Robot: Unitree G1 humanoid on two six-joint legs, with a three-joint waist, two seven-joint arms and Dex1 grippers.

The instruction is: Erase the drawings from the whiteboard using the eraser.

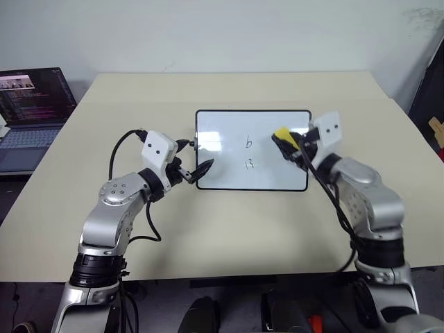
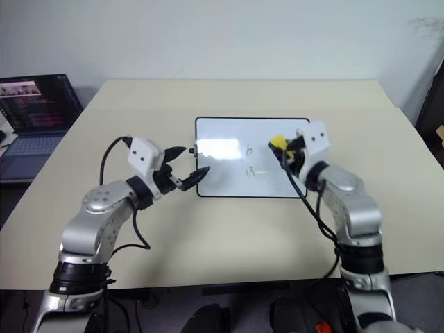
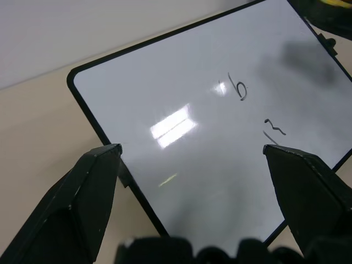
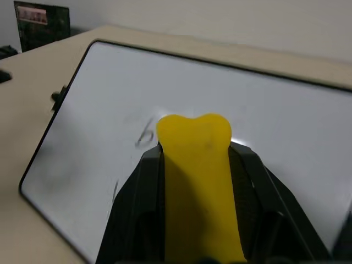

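Nearest me, the left gripper [image 1: 195, 171] has its jaws spread wide at the near-left edge of the whiteboard [image 1: 222, 177], the black frame sitting between the two fingers without being pinched. If they do not close before wiping starts, I'd expect the board to skate across the table [image 1: 229, 236], since nothing else pins it.

Across from it, the right gripper [image 1: 290, 144] is clamped tight on the eraser [image 1: 283, 134], the yellow block squeezed between the fingers so it bulges at the tip. It hangs over the right part of the board, just beside the marks. Held end-on like that, the narrow tip could meet the surface instead of the flat face and only smear, or the black fingers might scrape the board.

The marks [image 1: 249, 143] sit mid-board: a "6" with a fainter scribble [image 1: 250, 164] below. One short pass could easily miss the lower one.

Farther off, a laptop [image 1: 31, 111] stands open, well apart.
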